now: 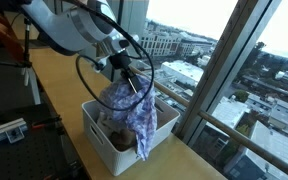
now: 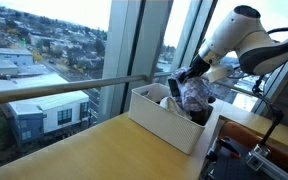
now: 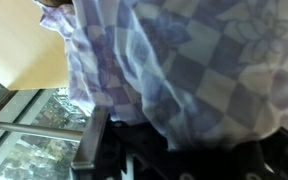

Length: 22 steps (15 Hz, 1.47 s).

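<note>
Jaws clamped on a checkered cloth (image 1: 134,115), hanging over the white bin (image 1: 99,137) on the table (image 1: 62,88)

Straight below the fingers (image 1: 133,80), the checked cloth (image 1: 134,115) they pinch hangs into the white bin (image 1: 102,143) and fills much of its opening. The bin's walls close off any low sideways path. Past the bin from the fingers, the window rail (image 2: 69,90) and a slanted mullion (image 1: 216,72) stand close and bar that side. A black cable loop (image 1: 84,70) arcs beside the fingers on the arm's side. Away from the window, the desk (image 2: 79,150) gives open room, as does the air above the bin's rim. In the wrist view the cloth blocks nearly all sight.
</note>
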Motion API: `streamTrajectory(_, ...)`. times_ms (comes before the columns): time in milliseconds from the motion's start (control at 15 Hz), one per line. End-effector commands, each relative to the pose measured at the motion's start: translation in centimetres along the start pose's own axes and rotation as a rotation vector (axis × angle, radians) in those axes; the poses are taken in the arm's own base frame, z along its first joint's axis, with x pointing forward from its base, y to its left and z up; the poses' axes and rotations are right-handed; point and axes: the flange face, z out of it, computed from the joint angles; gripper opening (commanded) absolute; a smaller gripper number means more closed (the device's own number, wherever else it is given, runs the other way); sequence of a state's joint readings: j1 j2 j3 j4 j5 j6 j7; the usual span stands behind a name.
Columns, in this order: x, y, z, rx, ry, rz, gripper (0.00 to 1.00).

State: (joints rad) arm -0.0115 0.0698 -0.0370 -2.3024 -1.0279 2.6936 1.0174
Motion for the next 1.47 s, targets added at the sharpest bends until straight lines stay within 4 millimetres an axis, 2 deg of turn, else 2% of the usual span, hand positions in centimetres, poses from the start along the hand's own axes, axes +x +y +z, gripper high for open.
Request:
streamTrajectory(0, 3.6, 0.5, 1.9, -0.020, 0.055, -0.012, 0.00)
streamTrajectory(133, 4.9, -1.2, 2.8, -0.003, 0.061, -0.006, 0.00)
streamTrajectory(267, 5.6, -5.0, 4.0, 0.034, 0.058, -0.008, 0.00)
streamTrajectory(400, 5.5, -9.3, 5.3, 0.075, 0.042, -0.018, 0.00)
streamTrajectory(533, 4.4, -13.4, 6.3, 0.119, -0.003, -0.030, 0.00)
streamTrajectory(667, 2.2, -17.4, 6.3, 0.159, -0.068, -0.030, 0.00)
streamTrajectory(800, 0.2, -20.3, 6.4, 0.173, -0.119, -0.023, 0.00)
streamTrajectory(933, -0.7, -21.0, 6.7, 0.171, -0.143, -0.018, 0.00)
streamTrajectory(1133, -0.8, -19.8, 6.6, 0.159, -0.152, 0.021, 0.00)
streamTrajectory(1333, -0.2, -16.5, 6.5, 0.080, -0.132, 0.026, 0.00)
streamTrajectory(1400, -0.1, -14.6, 6.6, 0.061, -0.127, 0.035, 0.00)
